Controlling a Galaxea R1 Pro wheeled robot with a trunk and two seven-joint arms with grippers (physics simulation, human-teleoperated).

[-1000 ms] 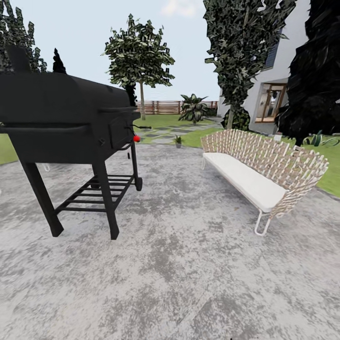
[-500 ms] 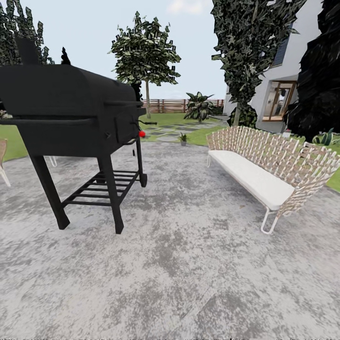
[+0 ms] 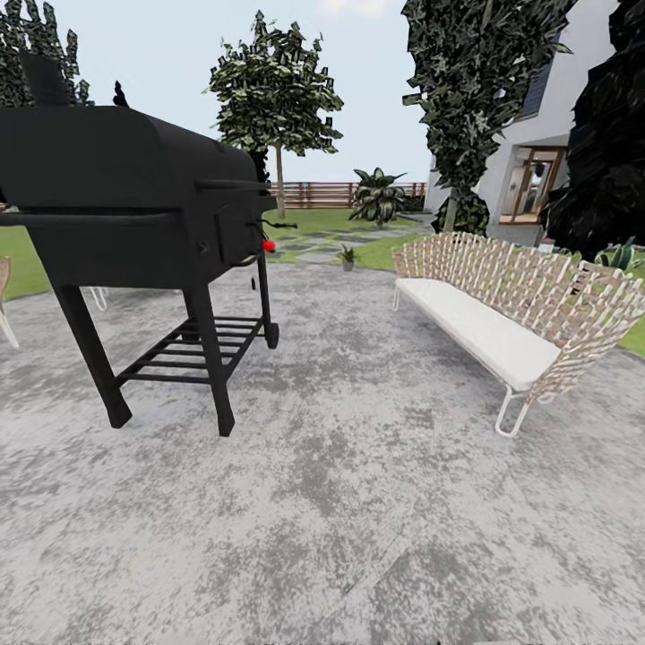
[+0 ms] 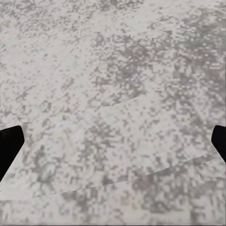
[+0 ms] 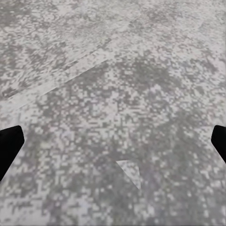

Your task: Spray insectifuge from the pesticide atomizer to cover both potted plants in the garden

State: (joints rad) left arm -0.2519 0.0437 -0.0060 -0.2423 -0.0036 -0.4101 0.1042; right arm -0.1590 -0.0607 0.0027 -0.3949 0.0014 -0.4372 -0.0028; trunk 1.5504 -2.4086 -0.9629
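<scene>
Paved patio (image 3: 358,502): mottled grey and white stone, wide, with faint slab joints; seen underfoot in the head view and close beneath both wrist cameras. Barbecue smoker (image 3: 125,206): black, barrel-bodied, set on four legs with a slatted lower shelf, a red knob at its side; placed on the patio at the left. Garden sofa (image 3: 511,309): woven pale wicker back, white cushion, thin white wire legs; placed on the patio at the right, well apart from the smoker. Lawn (image 3: 376,255): green, bordering the patio's far edge, crossed by grey stepping stones (image 3: 327,244). Potted plant (image 3: 348,259): one small green rosette in a little grey pot, located at the far rim of the patio, between smoker and sofa, distant. Brown slatted fence (image 3: 331,193): closing the lawn at the back, with a broad-leaved bush (image 3: 378,195) before it and trees to either side. White house (image 3: 537,152): at the right, with a wood-framed window. Left gripper (image 4: 113,146): dark fingers (image 4: 9,146) seen at opposite edges of the wrist picture, spread wide, nothing held. Right gripper (image 5: 113,143): fingers (image 5: 9,143) likewise spread wide, nothing held, over bare paving.
</scene>
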